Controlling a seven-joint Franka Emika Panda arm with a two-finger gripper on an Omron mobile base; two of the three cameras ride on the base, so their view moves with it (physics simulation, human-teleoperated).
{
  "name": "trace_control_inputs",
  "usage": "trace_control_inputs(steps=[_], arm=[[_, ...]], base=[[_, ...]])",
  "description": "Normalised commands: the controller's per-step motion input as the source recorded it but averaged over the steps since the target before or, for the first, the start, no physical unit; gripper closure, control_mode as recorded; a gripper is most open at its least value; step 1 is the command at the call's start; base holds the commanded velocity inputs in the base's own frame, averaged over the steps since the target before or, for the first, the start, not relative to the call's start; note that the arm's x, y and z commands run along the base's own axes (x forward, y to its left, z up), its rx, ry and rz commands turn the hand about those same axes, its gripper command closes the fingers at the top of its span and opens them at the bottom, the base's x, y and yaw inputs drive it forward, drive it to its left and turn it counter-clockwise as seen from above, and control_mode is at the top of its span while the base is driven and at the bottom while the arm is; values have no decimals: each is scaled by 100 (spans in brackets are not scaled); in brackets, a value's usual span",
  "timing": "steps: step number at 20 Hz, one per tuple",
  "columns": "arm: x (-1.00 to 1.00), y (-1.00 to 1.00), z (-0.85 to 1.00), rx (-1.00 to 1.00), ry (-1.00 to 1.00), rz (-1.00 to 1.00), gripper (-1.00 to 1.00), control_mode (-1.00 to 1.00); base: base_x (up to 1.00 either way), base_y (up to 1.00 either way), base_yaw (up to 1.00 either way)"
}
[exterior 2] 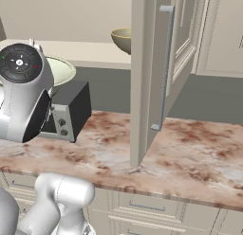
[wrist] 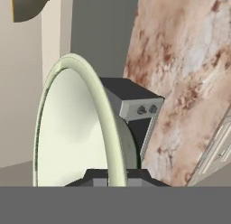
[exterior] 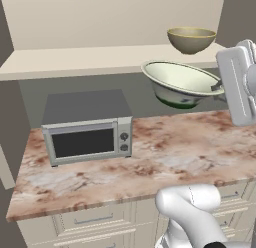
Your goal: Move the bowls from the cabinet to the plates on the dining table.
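Marbled tabletop (exterior: 190,142) with a toaster oven (exterior: 89,134) sits below while the fingers (wrist: 116,175) pinch the cream bowl (exterior: 181,82) by its rim, tilted in the air just off the cabinet shelf (exterior: 75,59), where the olive bowl (exterior: 191,39) sits.

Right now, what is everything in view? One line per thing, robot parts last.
white bowl: one, cream-white with dark green base, held tilted in the air in front of the shelf, above the counter.
tan bowl: one, olive-tan, upright on the shelf.
shelf: one, beige, open cabinet interior.
cabinet door: one, cream with grey bar handle, swung open.
toaster oven: one, grey, on the counter at left.
counter: one, pink-brown marbled, cream drawers below.
gripper: one, dark tips shut on the white bowl's rim.
arm: one, white.
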Motion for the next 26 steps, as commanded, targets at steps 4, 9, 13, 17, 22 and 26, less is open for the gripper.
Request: trace_control_inputs(steps=[4,9,13,17,22,26], arm=[[0,0,0,0,0,0,100,-100],[0,0,0,0,0,0,100,-100],[0,0,0,0,0,0,100,-100],[0,0,0,0,0,0,100,100],[0,0,0,0,0,0,100,100],[0,0,0,0,0,0,100,100]], base=[[0,0,0],[0,0,0],[0,0,0],[-51,-7,0],[-97,-25,0],[-76,-23,3]])
